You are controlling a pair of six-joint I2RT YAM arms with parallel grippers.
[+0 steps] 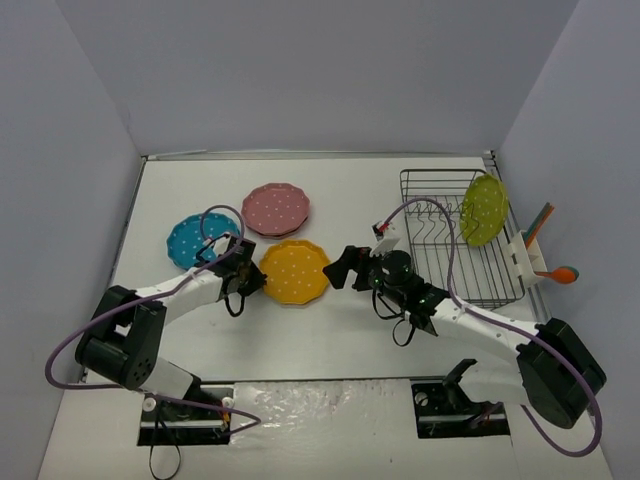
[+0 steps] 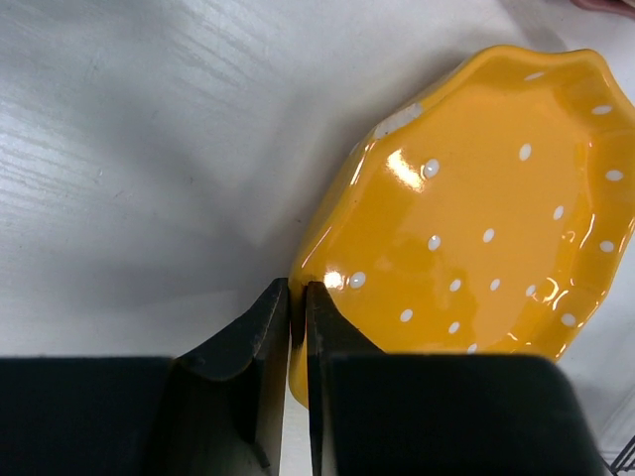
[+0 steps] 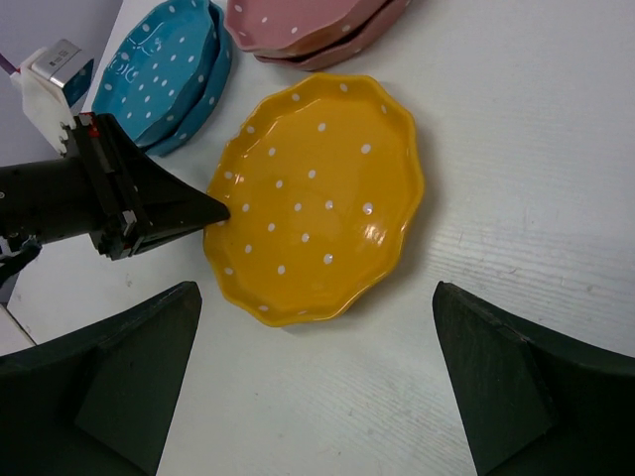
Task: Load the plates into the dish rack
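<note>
L jaws pinch left rim of orange plate [image 1: 293, 271]; R jaws gape wide just right of it, nearer rack [image 1: 470, 275].

You see a glossy glaze on the orange-yellow plate [image 2: 476, 228] at the right of the left wrist view, with bright highlights on its smooth surface. The desk [image 2: 149, 149] under it looks matt white with a fine, streaky grain. The left gripper [image 2: 298, 309] has dull black fingers, plastic by the look. At the top of the right wrist view, the blue plates [image 3: 164, 74] and pink plates [image 3: 308, 25] shine likewise. The dish rack [image 1: 432, 213] is thin black wire.
</note>
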